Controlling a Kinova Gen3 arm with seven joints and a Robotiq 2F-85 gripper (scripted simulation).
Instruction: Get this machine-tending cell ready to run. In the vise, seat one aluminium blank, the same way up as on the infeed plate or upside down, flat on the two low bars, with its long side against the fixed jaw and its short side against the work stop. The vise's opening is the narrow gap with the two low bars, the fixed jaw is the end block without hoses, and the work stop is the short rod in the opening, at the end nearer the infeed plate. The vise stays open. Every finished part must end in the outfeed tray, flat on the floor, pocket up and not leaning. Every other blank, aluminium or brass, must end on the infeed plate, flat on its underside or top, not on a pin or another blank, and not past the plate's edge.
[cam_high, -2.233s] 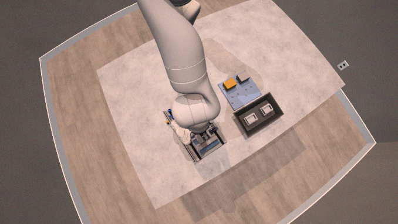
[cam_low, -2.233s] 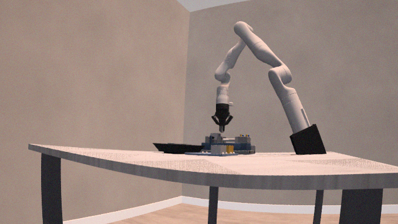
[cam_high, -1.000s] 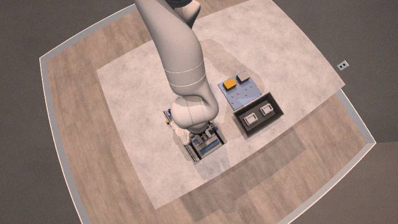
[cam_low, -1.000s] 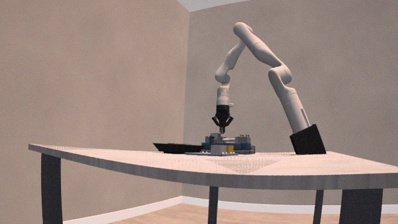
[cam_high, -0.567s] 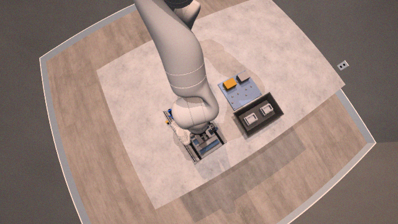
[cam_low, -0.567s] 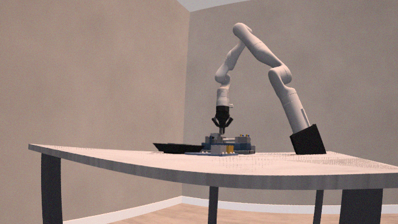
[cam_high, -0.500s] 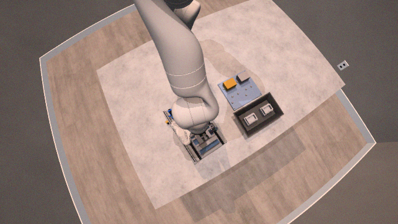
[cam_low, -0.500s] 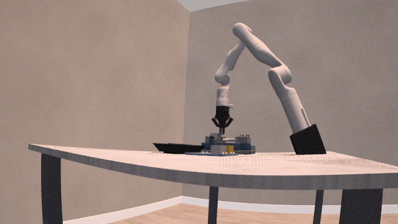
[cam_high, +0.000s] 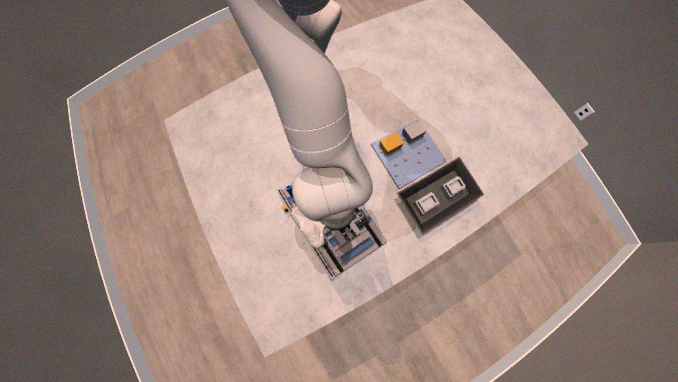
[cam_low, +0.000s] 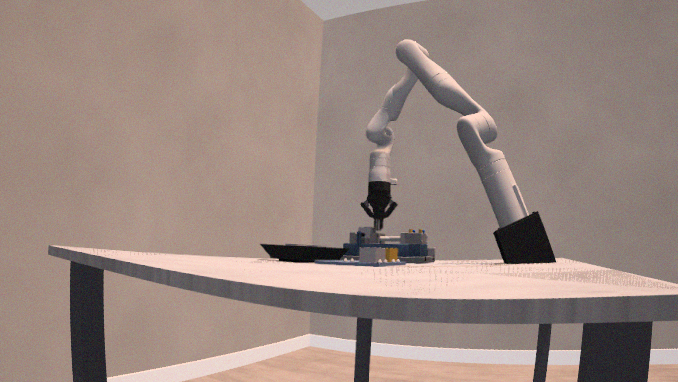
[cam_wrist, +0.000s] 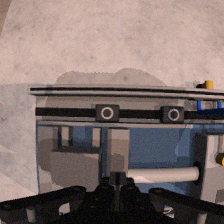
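My gripper (cam_low: 378, 221) is shut, with nothing between the fingers, and points straight down just above the vise (cam_low: 390, 245). The arm hides much of the vise in the overhead view (cam_high: 350, 240). In the wrist view the shut fingertips (cam_wrist: 116, 181) hang over the vise's narrow grey moving jaw, with a grey block (cam_wrist: 70, 167) to the left and a white rod (cam_wrist: 162, 174) to the right. I cannot tell whether a blank lies in the opening. On the infeed plate (cam_high: 407, 155) lie a brass blank (cam_high: 391, 142) and an aluminium blank (cam_high: 414, 131), both flat. The outfeed tray (cam_high: 440, 194) holds two finished parts (cam_high: 427, 202) (cam_high: 454, 187), pocket up.
A black rail with two bolts (cam_wrist: 106, 112) runs along the vise's far side. Small blue and yellow fittings (cam_high: 287, 197) sit at the vise's hose end. The arm's base (cam_low: 524, 239) stands to the right behind the vise.
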